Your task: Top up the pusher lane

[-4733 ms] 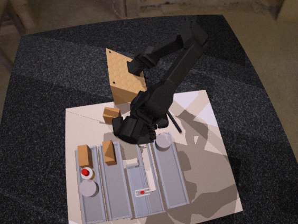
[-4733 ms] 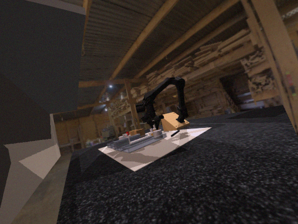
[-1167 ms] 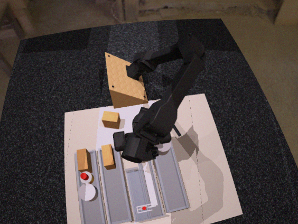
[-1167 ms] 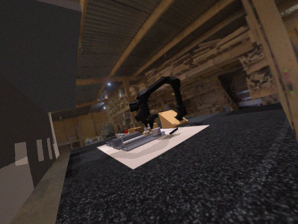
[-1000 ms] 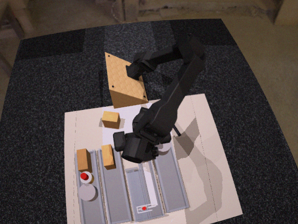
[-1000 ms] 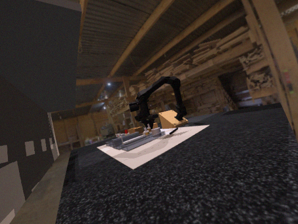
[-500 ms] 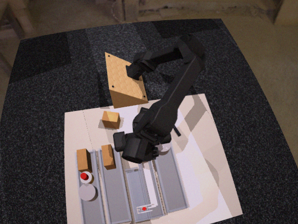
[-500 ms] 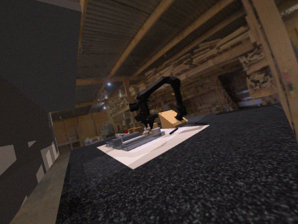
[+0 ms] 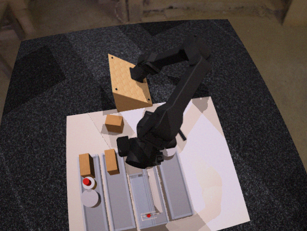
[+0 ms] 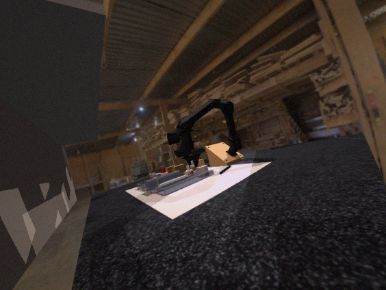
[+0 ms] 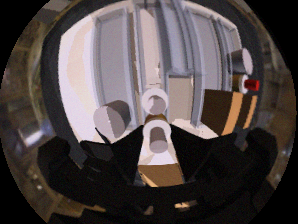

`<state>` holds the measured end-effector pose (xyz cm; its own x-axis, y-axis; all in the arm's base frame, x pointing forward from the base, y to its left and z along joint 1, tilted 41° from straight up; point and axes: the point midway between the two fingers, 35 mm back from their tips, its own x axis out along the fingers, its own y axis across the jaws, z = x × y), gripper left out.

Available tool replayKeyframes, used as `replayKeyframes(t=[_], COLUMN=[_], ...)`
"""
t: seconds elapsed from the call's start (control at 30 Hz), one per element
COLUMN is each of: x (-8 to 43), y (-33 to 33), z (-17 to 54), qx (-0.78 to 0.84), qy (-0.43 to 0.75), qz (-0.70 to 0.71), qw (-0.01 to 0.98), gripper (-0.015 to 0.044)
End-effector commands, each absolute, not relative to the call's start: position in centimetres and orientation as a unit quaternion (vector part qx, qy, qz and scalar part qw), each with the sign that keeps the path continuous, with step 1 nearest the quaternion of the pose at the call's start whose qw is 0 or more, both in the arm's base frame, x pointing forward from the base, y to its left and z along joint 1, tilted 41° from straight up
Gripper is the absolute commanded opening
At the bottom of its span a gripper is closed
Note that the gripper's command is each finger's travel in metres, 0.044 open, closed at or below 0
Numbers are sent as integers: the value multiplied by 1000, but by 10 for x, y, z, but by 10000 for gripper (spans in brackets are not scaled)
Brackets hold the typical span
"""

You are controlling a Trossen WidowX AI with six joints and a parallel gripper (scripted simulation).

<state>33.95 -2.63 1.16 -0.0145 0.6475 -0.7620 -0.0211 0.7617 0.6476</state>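
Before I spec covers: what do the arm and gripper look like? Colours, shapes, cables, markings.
The arm is matte black, with long, angular links and bulky rounded joints. The gripper is black too, its fingers dark and tapering to narrow ends. I can't make out any cables or lettering at this sharpness.

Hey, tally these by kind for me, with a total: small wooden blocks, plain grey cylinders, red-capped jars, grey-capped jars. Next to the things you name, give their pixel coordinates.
Small wooden blocks [image 9: 114,120] [image 9: 85,164] [image 9: 110,161] [image 10: 201,162] [image 10: 178,167] [image 11: 232,114] [image 11: 250,111] [image 11: 160,175]: 3
Plain grey cylinders [image 9: 90,198] [image 9: 169,152] [image 10: 202,170] [image 11: 111,120] [image 11: 243,61]: 2
Red-capped jar [image 9: 88,182] [image 10: 163,169] [image 11: 244,83]: 1
Grey-capped jars [image 10: 187,171] [image 11: 156,104] [image 11: 158,139]: 2
Total: 8
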Motion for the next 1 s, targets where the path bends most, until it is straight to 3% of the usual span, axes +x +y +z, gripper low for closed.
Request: replayKeyframes(t=[0.0, 0.97], x=[345, 346], y=[-25, -24], z=[13, 12], qx=[236, 236], qy=[657, 657], qz=[256, 256], qw=[668, 668], gripper=[0, 0])
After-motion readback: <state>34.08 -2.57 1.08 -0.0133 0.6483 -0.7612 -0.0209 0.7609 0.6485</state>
